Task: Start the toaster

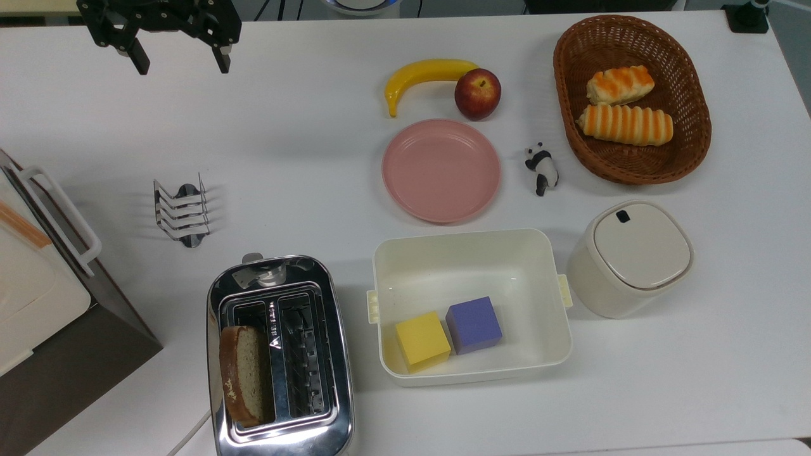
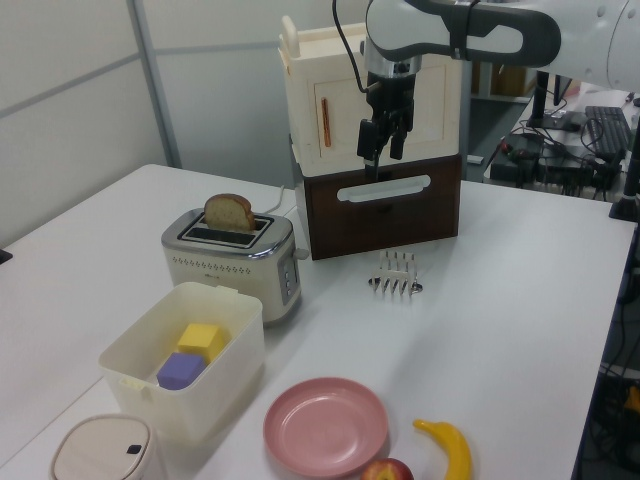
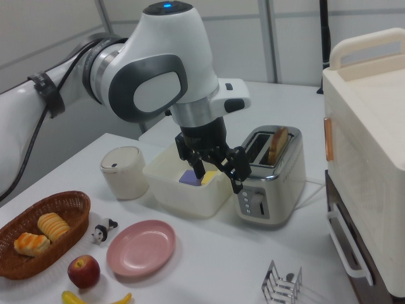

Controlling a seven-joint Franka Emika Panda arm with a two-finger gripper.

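Large brown-and-cream box appliance (image 1: 44,304), set at the table (image 1: 317,158) edge on the top view's left; chrome toaster (image 1: 279,361), placed just beside it at the near edge, a bread slice (image 1: 242,373) standing high in one slot and the lever knob (image 1: 252,258) turned toward open tabletop, judged unpressed. Gripper (image 1: 178,62), held empty with fingers apart, well away above the far corner. Wire toast rack (image 1: 182,212), the sole item between, leaving a clear descent to the lever.
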